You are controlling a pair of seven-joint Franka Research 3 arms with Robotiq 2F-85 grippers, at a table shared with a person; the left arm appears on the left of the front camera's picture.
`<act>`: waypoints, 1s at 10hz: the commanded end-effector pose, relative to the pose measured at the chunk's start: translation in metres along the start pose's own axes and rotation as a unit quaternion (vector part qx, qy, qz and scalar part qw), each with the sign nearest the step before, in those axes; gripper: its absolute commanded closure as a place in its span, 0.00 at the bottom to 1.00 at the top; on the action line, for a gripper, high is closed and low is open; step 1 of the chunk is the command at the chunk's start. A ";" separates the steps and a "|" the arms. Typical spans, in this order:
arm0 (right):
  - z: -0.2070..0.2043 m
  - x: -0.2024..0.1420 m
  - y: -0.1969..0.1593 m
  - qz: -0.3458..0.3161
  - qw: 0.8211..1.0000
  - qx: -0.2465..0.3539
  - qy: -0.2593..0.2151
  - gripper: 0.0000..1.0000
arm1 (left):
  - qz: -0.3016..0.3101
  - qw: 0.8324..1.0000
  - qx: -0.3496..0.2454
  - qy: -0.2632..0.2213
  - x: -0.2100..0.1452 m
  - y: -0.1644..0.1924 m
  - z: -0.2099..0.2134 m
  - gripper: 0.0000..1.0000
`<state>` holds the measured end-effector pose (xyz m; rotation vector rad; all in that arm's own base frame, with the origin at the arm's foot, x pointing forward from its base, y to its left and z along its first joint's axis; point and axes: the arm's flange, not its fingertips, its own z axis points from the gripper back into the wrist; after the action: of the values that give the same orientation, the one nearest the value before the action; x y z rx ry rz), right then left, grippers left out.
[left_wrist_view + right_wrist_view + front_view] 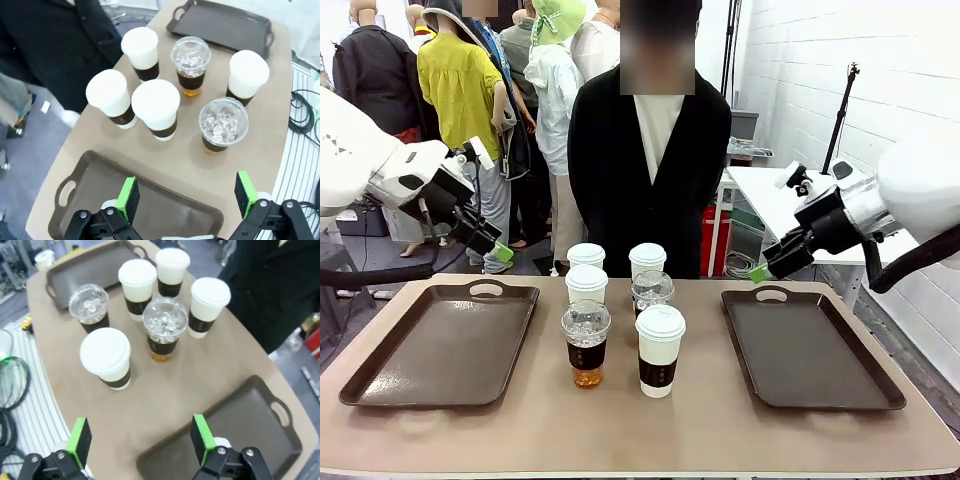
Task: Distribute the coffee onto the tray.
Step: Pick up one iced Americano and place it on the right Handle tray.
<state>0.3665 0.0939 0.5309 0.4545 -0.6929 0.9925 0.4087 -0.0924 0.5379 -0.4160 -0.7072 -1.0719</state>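
Left fingers (129, 199) and right fingers (202, 439) hang wide and empty above the far edges of the left tray (440, 350) and right tray (810, 350), likely poised to reach inward. Six cups (660, 350) stand clustered in the middle of the counter (700, 430) between the trays, probably so either arm can reach them. None is on a tray yet.

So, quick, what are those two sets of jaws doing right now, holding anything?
Left gripper: jaws open, holding nothing.
Right gripper: jaws open, holding nothing.
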 end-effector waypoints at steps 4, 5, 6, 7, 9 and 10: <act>-0.001 -0.005 -0.012 0.003 1.000 0.014 -0.009 0.00 | -0.022 0.999 -0.026 -0.011 -0.020 0.004 0.002 0.00; 0.006 -0.008 -0.007 0.001 1.000 0.016 -0.014 0.00 | -0.025 0.999 -0.024 -0.005 -0.015 0.002 0.002 0.00; 0.006 -0.008 -0.007 0.001 1.000 0.016 -0.014 0.00 | -0.025 0.999 -0.024 -0.005 -0.015 0.002 0.002 0.00; 0.006 -0.008 -0.007 0.001 1.000 0.016 -0.014 0.00 | -0.025 0.999 -0.024 -0.005 -0.015 0.002 0.002 0.00; 0.006 -0.008 -0.007 0.001 1.000 0.016 -0.014 0.00 | -0.025 0.999 -0.024 -0.005 -0.015 0.002 0.002 0.00; 0.006 -0.008 -0.007 0.001 1.000 0.016 -0.014 0.00 | -0.025 0.999 -0.024 -0.005 -0.015 0.002 0.002 0.00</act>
<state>0.3647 0.0829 0.5309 0.4736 -0.6954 0.9835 0.4025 -0.0821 0.5310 -0.4239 -0.6897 -1.1296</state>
